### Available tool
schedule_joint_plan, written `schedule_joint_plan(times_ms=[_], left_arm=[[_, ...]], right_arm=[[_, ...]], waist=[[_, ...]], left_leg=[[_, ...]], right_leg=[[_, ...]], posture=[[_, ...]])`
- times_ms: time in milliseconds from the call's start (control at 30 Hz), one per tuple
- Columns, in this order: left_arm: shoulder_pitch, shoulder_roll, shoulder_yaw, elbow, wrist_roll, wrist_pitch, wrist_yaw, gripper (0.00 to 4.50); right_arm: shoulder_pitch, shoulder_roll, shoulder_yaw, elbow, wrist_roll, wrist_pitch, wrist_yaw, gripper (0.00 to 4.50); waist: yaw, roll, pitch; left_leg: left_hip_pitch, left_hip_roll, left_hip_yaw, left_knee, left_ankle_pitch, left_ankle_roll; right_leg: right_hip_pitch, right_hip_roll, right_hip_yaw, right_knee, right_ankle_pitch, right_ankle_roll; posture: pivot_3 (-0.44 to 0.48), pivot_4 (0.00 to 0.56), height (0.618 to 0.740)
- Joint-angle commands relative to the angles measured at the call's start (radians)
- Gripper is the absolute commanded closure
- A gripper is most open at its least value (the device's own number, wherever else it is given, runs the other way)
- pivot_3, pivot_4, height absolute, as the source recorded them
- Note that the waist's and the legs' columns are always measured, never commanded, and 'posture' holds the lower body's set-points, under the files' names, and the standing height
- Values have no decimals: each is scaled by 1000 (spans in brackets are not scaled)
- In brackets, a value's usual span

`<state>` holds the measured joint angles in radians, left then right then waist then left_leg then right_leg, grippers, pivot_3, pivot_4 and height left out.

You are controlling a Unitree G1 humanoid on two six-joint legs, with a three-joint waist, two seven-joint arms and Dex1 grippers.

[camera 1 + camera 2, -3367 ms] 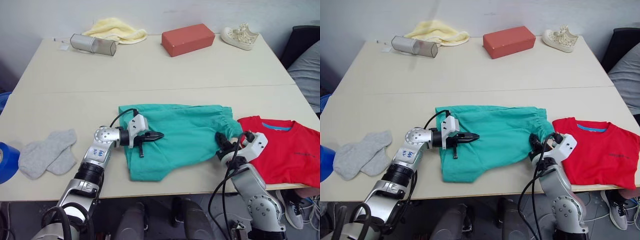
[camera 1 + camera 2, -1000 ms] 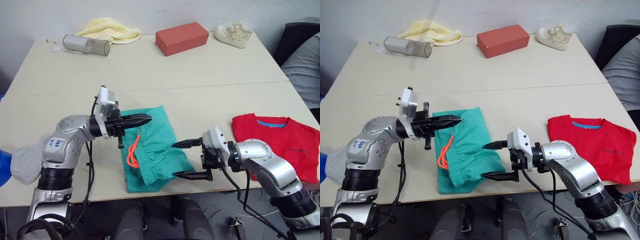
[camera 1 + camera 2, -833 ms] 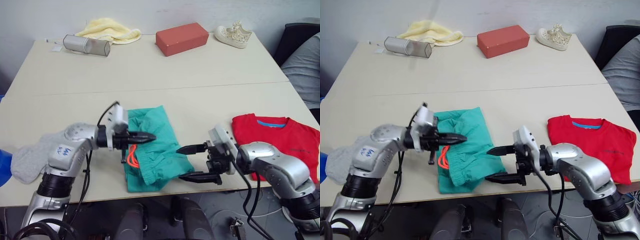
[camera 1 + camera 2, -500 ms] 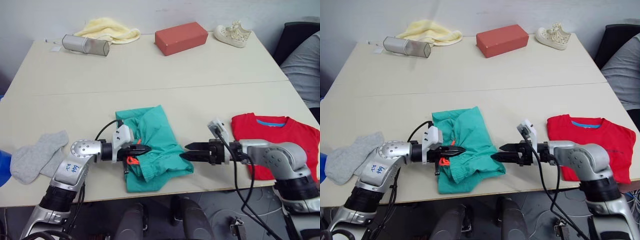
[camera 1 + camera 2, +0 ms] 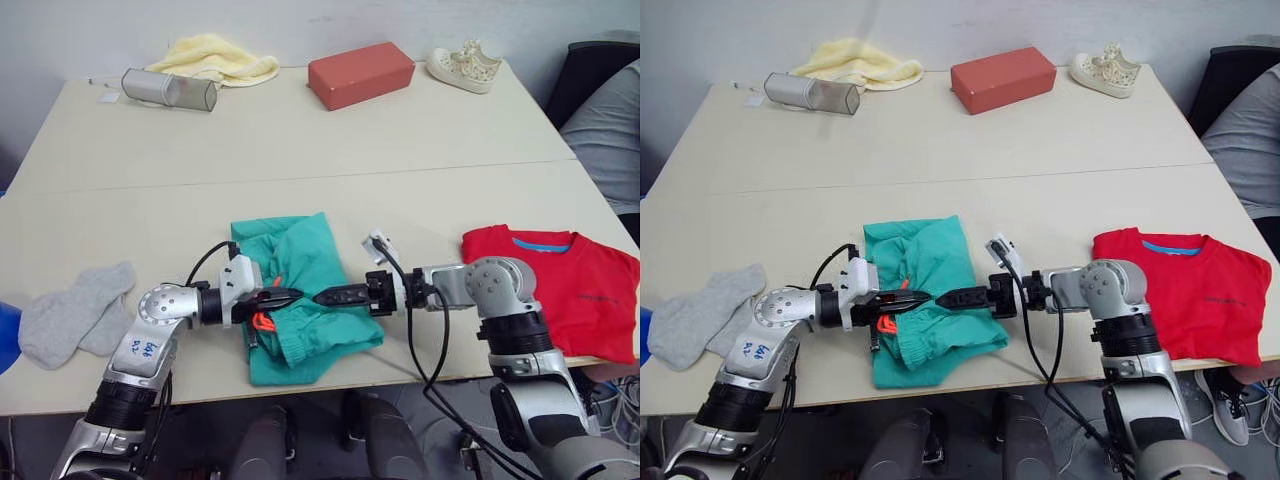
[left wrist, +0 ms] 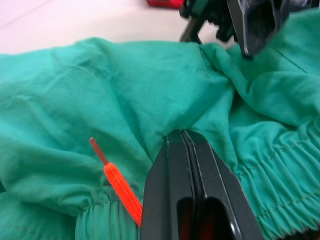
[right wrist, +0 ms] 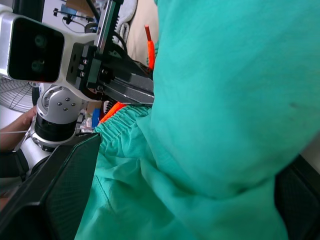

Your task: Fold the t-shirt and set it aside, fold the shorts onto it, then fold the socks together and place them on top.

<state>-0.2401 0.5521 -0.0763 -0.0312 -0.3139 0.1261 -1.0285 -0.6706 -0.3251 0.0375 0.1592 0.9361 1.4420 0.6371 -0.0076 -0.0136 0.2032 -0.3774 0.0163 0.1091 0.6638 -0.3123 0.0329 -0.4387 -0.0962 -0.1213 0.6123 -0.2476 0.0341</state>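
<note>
Step in hand: folding the shorts [image 5: 300,300], which lie bunched in a rough rectangle at the near table edge, between the 2 grippers. The soft teal fabric is creased, with a gathered elastic waistband and a flat neon orange drawstring [image 6: 117,185] showing at the near left.

The left gripper [image 5: 285,296] rests on the waistband area with its 2 black fingers pressed together; the left wrist view shows no cloth between them, so it appears closed on nothing. The right gripper [image 5: 330,296] reaches in from the right, tip to tip with the left one; its wrist view shows teal cloth bulging between widely parted fingers, so it reads as open around a fold, not pinching it.

Judged next move: close on a fold, finish the fold, then carry the shorts onto the t-shirt [image 5: 570,290], which lies folded flat and red at the right edge of the table [image 5: 300,140], well apart from the shorts.

The socks [image 5: 75,315], 2 small grey knit pieces overlapping, wait at the near left.

Far edge: a metallic cylinder [image 5: 168,90], a pale yellow cloth [image 5: 220,58], a red block [image 5: 360,75], a cream shoe [image 5: 465,70].
</note>
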Motion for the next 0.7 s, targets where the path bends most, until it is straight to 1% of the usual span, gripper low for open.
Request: schedule_joint_plan(times_ms=[33, 100, 167, 267, 333, 367, 467, 500, 633, 700], left_arm=[[33, 17, 50, -18, -56, -40, -50, 4500], [44, 26, 76, -21, -74, -39, -57, 4500], [52, 38, 101, -21, -95, -27, -66, 4500], [54, 42, 113, -31, -114, -12, -73, 4500], [50, 49, 128, -53, -176, 65, -83, 4500], [47, 59, 129, -62, -184, 84, -88, 4322], [37, 60, 157, -81, -236, 148, -70, 3604], [33, 56, 170, -86, -254, 165, -62, 3260], [14, 45, 192, -85, -281, 178, -53, 1969], [0, 25, 194, -78, -290, 180, -43, 1327]], right_arm=[[-17, 41, -39, 61, -38, -33, -29, 947], [-16, 41, -55, 66, -43, -35, -25, 1613], [-7, 36, -65, 52, -35, -29, -9, 2377], [10, 45, -91, 30, -26, -21, -6, 3456], [27, 61, -128, 6, -8, -28, -15, 4124], [35, 70, -160, -12, 11, -28, -23, 4474], [49, 91, -280, -72, 92, 2, -64, 4500], [54, 97, -332, -95, 126, 17, -94, 4500], [88, 96, -516, -209, 252, 50, -245, 4500], [106, 99, -602, -262, 350, 31, -355, 4500]], waist=[[-2, 0, 0], [-1, 0, 0], [-1, 0, 0], [-1, 0, 0], [0, 0, 0], [0, 0, 0], [0, 0, 0], [1, 0, 0], [3, 0, 0], [5, 0, 0]], left_leg=[[0, 0, 0, 0, 0, 0], [-1, 0, 0, 0, 0, 0], [-1, 0, 0, 0, 0, 0], [-2, 0, 0, 0, 0, 0], [-2, 0, 0, 0, 0, 0], [-2, 0, 0, 0, 0, 0], [-3, 0, 0, 0, 1, 1], [-5, 0, 0, 0, 1, 0], [-9, 0, 0, 0, 2, -1], [-9, 0, 0, 0, 2, -1]], right_leg=[[0, 0, 0, 0, 0, 0], [-1, 0, 0, 0, 0, 0], [-1, 0, 0, 0, 0, 0], [-2, 0, 0, 0, 0, 0], [-2, 0, 0, 0, 0, 0], [-2, 0, 0, 0, 0, 0], [-3, 0, 1, 0, 0, 1], [-5, 0, 1, 1, 0, 1], [-8, 0, 0, 0, 1, 0], [-8, 0, 0, -1, 1, 1]], posture=[[0, 150, 740], [0, 150, 740], [0, 150, 740], [0, 150, 740], [0, 150, 740], [0, 150, 740], [0, 150, 740], [0, 150, 740], [0, 150, 740], [0, 150, 740]])
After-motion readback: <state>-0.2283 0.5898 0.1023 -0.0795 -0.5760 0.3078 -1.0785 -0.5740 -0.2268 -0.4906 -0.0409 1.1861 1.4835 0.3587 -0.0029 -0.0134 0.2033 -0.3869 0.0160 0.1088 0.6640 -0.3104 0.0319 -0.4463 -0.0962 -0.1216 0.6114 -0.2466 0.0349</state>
